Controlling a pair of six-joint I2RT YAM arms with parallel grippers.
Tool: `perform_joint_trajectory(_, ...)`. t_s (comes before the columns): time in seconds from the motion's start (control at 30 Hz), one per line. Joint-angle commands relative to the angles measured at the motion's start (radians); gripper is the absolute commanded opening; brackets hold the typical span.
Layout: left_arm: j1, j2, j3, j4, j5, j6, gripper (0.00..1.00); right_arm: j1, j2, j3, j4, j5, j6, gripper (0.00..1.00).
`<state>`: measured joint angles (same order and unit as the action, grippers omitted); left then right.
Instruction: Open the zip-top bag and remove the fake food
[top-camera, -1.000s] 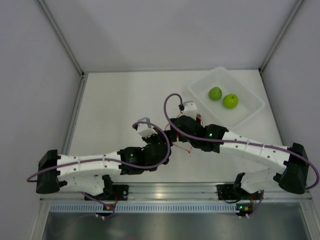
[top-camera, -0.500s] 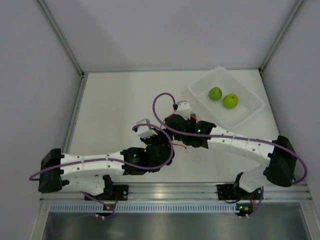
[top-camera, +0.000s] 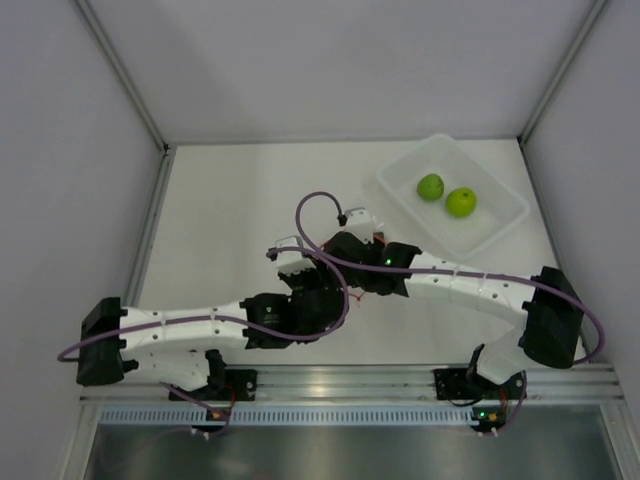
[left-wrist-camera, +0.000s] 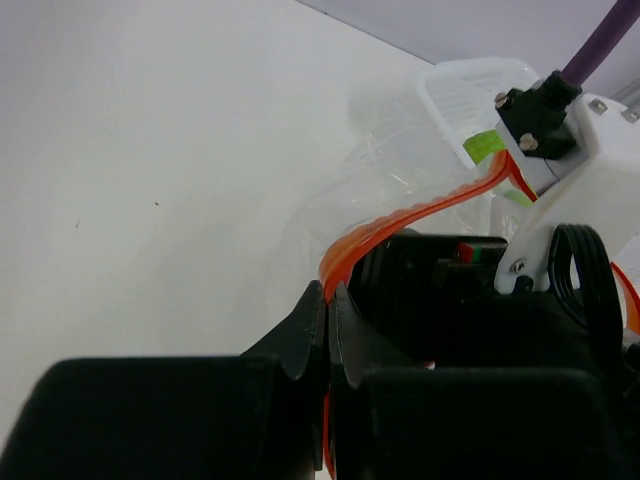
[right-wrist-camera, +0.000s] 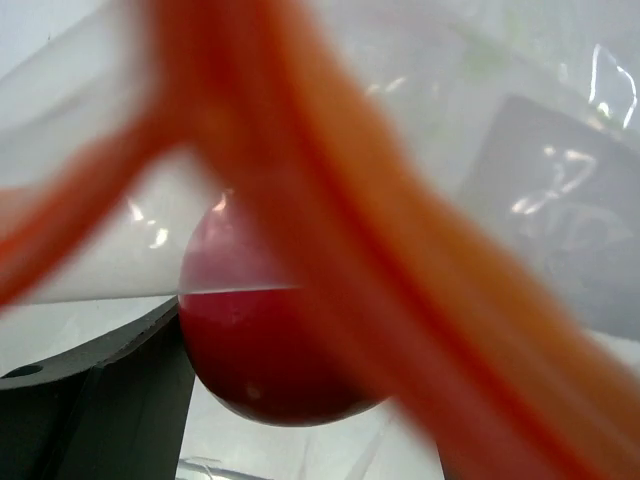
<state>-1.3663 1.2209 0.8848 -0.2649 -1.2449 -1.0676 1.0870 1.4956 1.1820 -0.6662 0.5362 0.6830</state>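
The zip-top bag (left-wrist-camera: 375, 190) is clear, with an orange zip strip (left-wrist-camera: 400, 215), and lies between the two arms. My left gripper (left-wrist-camera: 328, 298) is shut on that strip at the bag's mouth. In the top view the left gripper (top-camera: 318, 283) and right gripper (top-camera: 342, 262) meet over the bag and hide most of it. In the right wrist view the red ball of fake food (right-wrist-camera: 255, 350) sits inside the bag mouth against a finger of my right gripper (right-wrist-camera: 100, 400). The right gripper (right-wrist-camera: 320, 390) is closed on the ball; the blurred strip (right-wrist-camera: 400, 300) hides its other finger. Two green balls (top-camera: 430, 187) (top-camera: 461, 202) lie in the tub.
A clear rigid tub (top-camera: 408, 158) stands at the back right of the white table, also in the left wrist view as the tub (left-wrist-camera: 470, 85). Grey walls close in the table on three sides. The metal rail (top-camera: 340, 378) with the arm bases runs along the near edge.
My right arm has swung left, away from the tub, and its gripper has gone into the bag mouth. The left gripper has kept its hold on the strip almost in place.
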Motion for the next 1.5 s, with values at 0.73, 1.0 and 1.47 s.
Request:
perform_joint_trajectory(0.73, 0.070, -0.132, 0.022, 0.216, 0.380, 0.356, 0.00, 0.140, -0.336, -0.153, 0.085, -0.530, -0.548, 0.23)
perform_joint_trajectory(1.0, 0.070, -0.142, 0.010, 0.253, 0.426, 0.399, 0.00, 0.140, -0.397, -0.200, 0.172, -0.567, -0.614, 0.22)
perform_joint_trajectory(1.47, 0.133, -0.161, -0.052, 0.222, 0.401, 0.296, 0.00, 0.129, -0.594, -0.295, 0.353, -0.415, -0.623, 0.20)
